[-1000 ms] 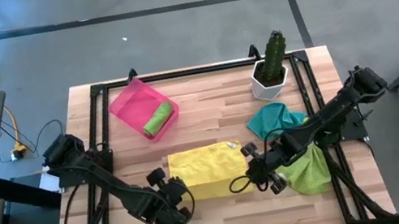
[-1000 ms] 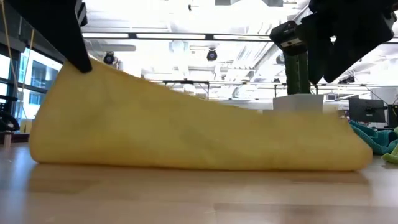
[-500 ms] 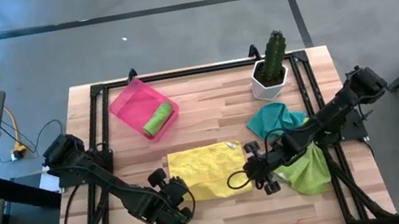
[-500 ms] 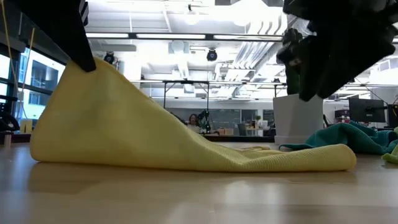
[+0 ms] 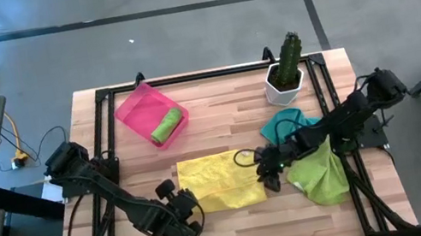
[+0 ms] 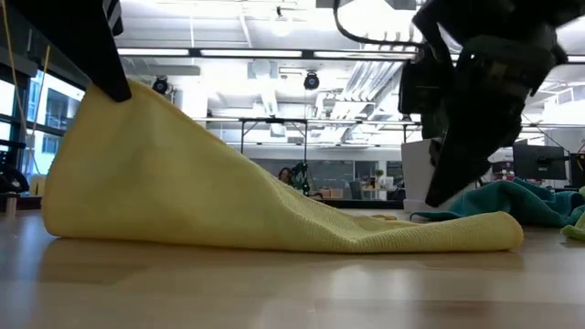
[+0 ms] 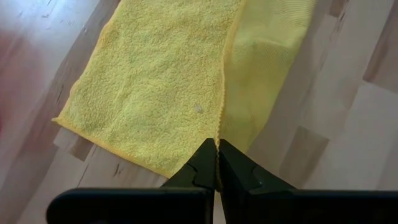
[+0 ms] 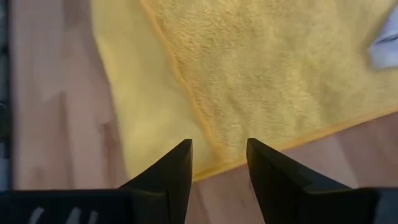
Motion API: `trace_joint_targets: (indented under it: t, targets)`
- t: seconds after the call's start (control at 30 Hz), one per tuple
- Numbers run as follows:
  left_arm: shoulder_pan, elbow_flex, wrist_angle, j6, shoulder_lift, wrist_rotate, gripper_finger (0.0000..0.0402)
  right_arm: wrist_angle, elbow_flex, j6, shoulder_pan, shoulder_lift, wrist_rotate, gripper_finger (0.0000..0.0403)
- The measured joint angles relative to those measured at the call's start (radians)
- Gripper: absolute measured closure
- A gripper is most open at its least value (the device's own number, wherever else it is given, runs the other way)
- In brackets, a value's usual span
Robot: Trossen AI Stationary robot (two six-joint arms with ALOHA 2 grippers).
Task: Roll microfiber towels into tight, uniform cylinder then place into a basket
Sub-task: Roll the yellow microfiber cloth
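A yellow towel (image 5: 217, 182) lies on the table's near middle with its left near corner raised. My left gripper (image 5: 184, 202) is shut on that corner. My right gripper (image 5: 266, 174) hangs open over the towel's right edge (image 8: 211, 134) and touches nothing. A teal towel (image 5: 286, 125) and a lime green towel (image 5: 320, 175) lie crumpled at the right. The pink basket (image 5: 135, 109) at the far left holds a rolled lime green towel (image 5: 167, 127). My left gripper pinches the yellow towel's hemmed edge (image 7: 219, 132) at its near left corner between the two shut fingers, slanting down from the near side. The corner (image 6: 123, 91) is lifted. The cloth slopes down to the right, where it lies on the table.
A white pot with a cactus (image 5: 284, 66) stands at the far right. A black frame (image 5: 203, 74) runs around the table top. Bare wood shows between the basket and the yellow towel.
The yellow towel's right end, raised a second ago, has dropped flat onto the table, while its left corner stays lifted. My right gripper has moved toward the far edge and a little left along that right edge, and has come lower.
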Motion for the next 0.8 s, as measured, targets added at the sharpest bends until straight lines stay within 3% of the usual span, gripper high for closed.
trace_joint_targets:
  t: [0.2, 0.8]
  targets:
    - [0.001, 0.000, 0.000, 0.000, 0.000, -0.006, 0.0401, 0.180, -0.081, 0.070, -0.019, 0.000, -0.079, 0.0258]
    - [0.000, 0.000, 0.000, 0.000, 0.000, -0.006, 0.0401, 0.180, -0.090, 0.103, -0.016, 0.000, -0.023, 0.0258]
